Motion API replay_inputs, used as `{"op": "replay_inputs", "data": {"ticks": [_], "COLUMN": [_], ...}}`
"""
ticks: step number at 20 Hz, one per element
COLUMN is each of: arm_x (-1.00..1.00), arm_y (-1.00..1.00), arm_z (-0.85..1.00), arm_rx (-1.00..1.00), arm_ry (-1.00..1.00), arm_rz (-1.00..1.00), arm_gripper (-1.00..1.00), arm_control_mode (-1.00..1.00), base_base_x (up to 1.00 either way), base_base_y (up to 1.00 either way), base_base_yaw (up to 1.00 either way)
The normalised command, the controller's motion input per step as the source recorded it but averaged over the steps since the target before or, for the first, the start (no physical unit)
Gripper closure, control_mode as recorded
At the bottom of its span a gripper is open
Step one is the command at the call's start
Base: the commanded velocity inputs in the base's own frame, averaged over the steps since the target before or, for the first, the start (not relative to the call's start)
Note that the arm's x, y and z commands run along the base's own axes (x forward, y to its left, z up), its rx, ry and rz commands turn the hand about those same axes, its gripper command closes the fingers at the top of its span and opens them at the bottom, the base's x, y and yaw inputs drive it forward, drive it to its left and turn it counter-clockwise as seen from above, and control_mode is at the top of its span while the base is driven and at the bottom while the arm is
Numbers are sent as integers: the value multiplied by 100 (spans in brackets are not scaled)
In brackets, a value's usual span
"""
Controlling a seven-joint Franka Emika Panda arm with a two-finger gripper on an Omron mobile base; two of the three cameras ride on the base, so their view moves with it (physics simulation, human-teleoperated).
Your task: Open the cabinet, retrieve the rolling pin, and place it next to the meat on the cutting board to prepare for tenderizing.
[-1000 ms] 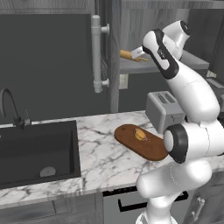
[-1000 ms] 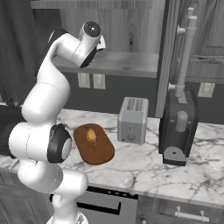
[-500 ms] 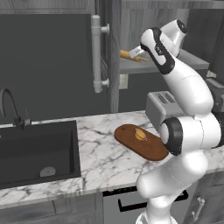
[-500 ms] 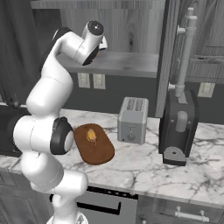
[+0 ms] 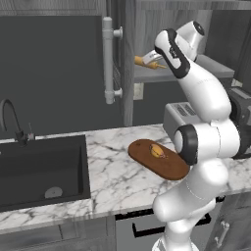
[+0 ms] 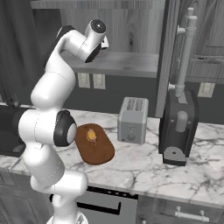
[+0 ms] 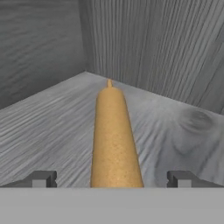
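With the cabinet (image 5: pixel 125 59) door swung wide, reaches into the shelf and lines the gripper (image 7: pixel 112 178) up along the rolling pin (image 7: pixel 114 140), jaws spread wide on either side of its near end, empty. Lies lengthwise on the shelf floor toward the back corner, so straddling it suits a squeeze across its width. Leaves meat (image 5: pixel 157 151) waiting on the cutting board (image 5: pixel 162 164) below, beside the toaster (image 6: pixel 132 120).

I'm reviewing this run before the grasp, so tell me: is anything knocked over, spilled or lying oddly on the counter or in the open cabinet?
Nothing stands out. The rolling pin lies flat on the cabinet shelf, the meat sits on the cutting board, and the toaster stands upright.
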Motion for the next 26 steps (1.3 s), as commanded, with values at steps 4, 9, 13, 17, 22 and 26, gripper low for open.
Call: {"op": "replay_inputs", "data": {"ticks": [4, 9, 13, 17, 22, 26], "arm_x": [13, 2, 0, 0, 0, 0], "arm_y": [0, 0, 6, 4, 9, 8], "arm_z": [-7, -12, -18, -19, -18, -17], "arm_rx": [0, 0, 0, 0, 0, 0], "arm_ry": [2, 0, 0, 0, 0, 0], "arm_rz": [1, 2, 3, 3, 2, 2], "arm_gripper": [-100, -100, -100, -100, 100, 100], "arm_control_mode": [-100, -100, -100, -100, -100, -100], "base_base_x": [0, 0, 0, 0, 0, 0], "base_base_y": [0, 0, 0, 0, 0, 0], "base_base_yaw": [0, 0, 0, 0, 0, 0]}}
